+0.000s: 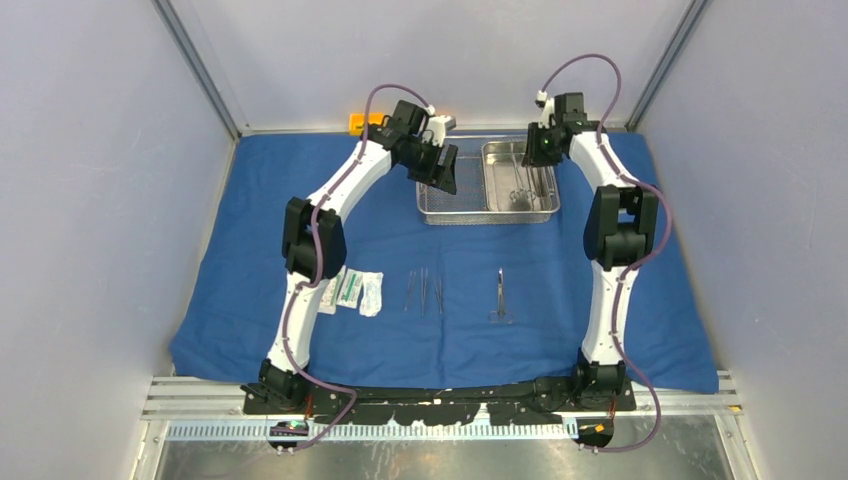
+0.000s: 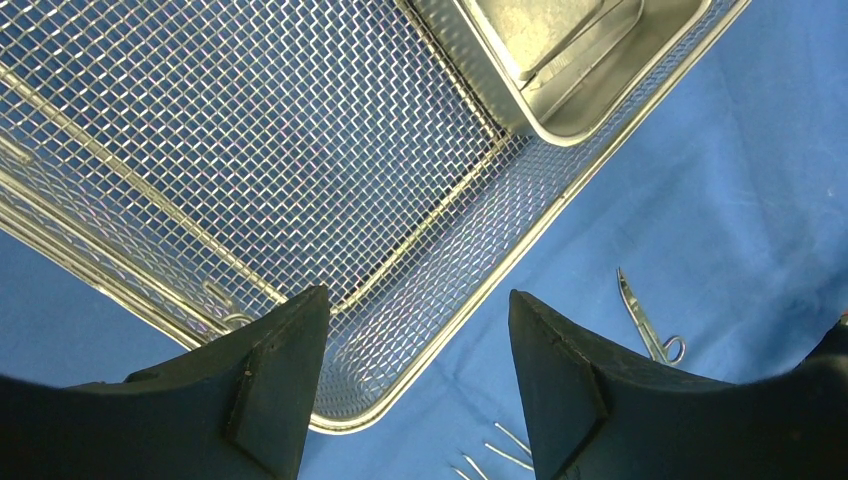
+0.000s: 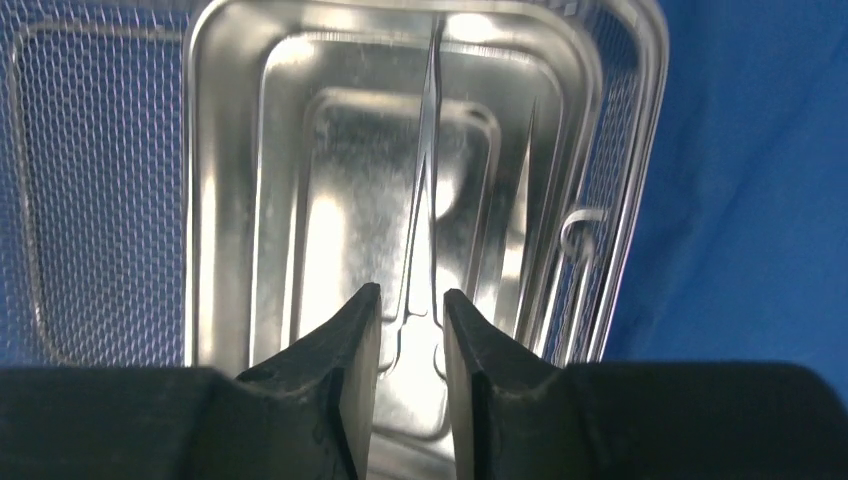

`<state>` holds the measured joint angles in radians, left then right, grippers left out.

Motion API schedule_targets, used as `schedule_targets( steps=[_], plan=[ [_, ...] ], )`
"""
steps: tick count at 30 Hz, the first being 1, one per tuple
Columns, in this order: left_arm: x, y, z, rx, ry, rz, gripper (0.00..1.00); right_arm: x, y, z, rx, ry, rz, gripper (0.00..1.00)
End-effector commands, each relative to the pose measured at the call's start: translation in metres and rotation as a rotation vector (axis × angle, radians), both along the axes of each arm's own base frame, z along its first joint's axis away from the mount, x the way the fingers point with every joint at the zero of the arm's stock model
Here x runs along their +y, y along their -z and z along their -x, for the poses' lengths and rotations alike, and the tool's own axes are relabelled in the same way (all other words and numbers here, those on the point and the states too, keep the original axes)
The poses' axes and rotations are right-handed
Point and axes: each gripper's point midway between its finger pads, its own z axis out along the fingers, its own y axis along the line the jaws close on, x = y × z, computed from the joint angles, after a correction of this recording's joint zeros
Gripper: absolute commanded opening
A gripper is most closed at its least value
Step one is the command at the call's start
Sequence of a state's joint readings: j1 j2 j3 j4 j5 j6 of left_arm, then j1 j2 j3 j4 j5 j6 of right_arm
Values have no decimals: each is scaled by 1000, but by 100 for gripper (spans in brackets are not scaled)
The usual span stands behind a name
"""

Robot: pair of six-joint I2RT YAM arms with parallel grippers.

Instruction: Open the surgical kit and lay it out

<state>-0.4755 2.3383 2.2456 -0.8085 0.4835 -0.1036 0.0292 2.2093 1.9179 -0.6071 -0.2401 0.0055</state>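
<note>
The blue cloth wrap [image 1: 250, 300] lies spread over the table. At its far side stands the mesh basket [image 1: 448, 205], with the steel tray [image 1: 495, 160] in its right half. My right gripper [image 3: 412, 292] hovers over the tray [image 3: 230, 200], jaws narrowly open, a thin steel instrument [image 3: 425, 180] lying on the tray floor below the gap. My left gripper [image 2: 420, 300] hangs wide open and empty over the basket's [image 2: 250, 150] near corner. On the cloth lie forceps [image 1: 423, 290], scissors [image 1: 500, 297] and white-green packets [image 1: 357, 290].
A small orange block sits at the back edge beyond the cloth, behind the left arm. Grey walls close in the table on both sides and at the back. The left arm's elbow [image 1: 312, 240] overhangs the packets' left end.
</note>
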Motion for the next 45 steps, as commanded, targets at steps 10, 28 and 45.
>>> schedule_targets(
  steps=[10, 28, 45],
  plan=[
    [-9, -15, -10, -21, -2, 64, 68, 16, 30, -68, -50, 33, 57, 44],
    [-9, -11, -10, -12, -2, 58, 68, 11, 58, -81, -30, 82, 208, 31],
    [-7, -8, -12, -5, -9, 65, 68, 2, 85, -76, 22, 33, 281, 15]
  ],
)
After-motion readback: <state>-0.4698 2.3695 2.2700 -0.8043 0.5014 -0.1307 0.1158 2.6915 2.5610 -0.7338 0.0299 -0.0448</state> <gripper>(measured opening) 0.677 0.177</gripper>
